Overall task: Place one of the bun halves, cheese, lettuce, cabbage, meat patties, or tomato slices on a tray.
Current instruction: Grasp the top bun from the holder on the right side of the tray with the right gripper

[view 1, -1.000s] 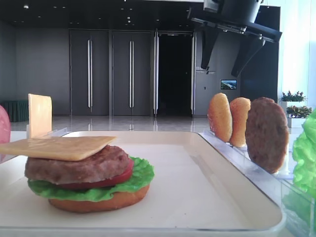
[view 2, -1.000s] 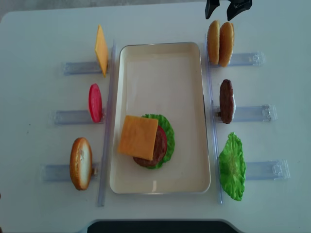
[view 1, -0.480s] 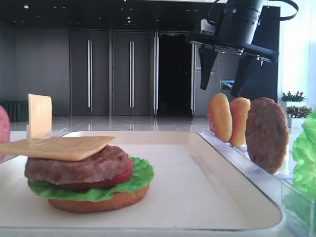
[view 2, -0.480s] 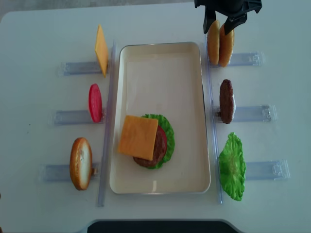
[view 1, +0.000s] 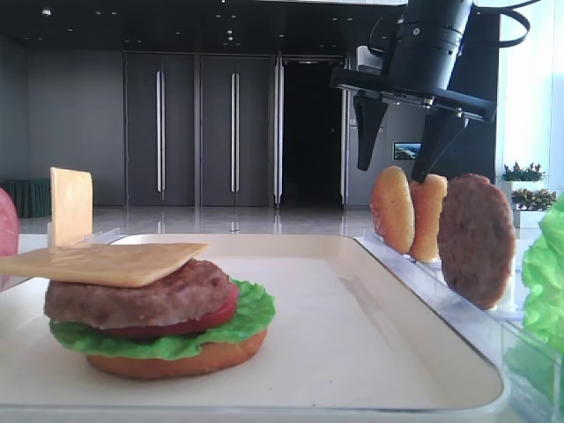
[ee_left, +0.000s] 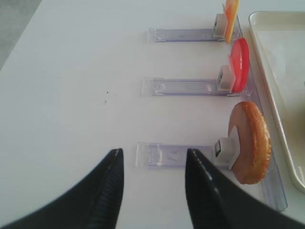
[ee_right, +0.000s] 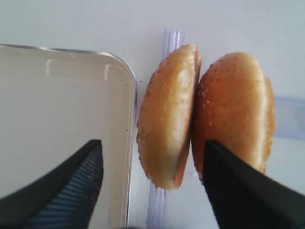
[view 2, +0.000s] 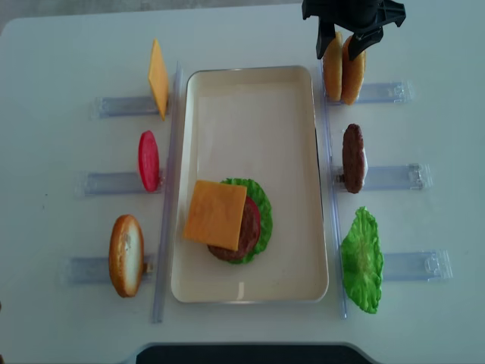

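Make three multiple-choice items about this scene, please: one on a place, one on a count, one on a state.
1. Where is the right claw?
A. over the two seeded buns
B. over the lettuce
C. over the tomato

2. How many cheese slices lie on the tray?
A. none
B. one
C. three

3. How are the right claw's jaws?
A. shut on a bun
B. shut, empty
C. open

Key: 1 A, the overhead view shows it above the bun pair. 2 B, one tops the stack. 3 C, the wrist view shows both fingers spread, touching nothing.
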`<state>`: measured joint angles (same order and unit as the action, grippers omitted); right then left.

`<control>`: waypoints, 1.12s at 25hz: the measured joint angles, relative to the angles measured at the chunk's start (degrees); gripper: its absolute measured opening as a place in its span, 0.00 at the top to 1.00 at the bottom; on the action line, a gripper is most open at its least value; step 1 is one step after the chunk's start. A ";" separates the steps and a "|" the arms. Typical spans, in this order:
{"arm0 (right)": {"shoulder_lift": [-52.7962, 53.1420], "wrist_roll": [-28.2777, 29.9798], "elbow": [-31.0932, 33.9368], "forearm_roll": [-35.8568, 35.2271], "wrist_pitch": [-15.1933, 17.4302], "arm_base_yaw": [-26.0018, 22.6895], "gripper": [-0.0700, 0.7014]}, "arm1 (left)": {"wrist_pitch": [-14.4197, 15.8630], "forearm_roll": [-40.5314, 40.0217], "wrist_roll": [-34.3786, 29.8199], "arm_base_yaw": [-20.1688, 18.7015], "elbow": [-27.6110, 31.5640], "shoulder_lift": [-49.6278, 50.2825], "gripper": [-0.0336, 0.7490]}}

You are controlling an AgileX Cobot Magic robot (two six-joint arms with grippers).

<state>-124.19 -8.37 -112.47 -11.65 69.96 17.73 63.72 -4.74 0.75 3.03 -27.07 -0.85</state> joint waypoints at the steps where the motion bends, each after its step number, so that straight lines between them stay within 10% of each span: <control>1: -0.02 0.04 0.00 0.00 0.00 0.00 0.34 | 0.00 0.00 0.00 0.00 0.00 0.00 0.54; 17: -1.22 0.63 -0.38 -0.28 -1.56 0.00 0.36 | 0.00 0.00 0.00 0.00 0.00 0.00 0.54; 28: -1.84 0.66 -0.38 0.95 -1.53 -0.06 0.62 | 0.00 0.00 0.00 0.00 0.00 0.00 0.54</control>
<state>-126.03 -7.71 -112.85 -10.70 68.43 17.67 63.72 -4.74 0.75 3.03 -27.07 -0.85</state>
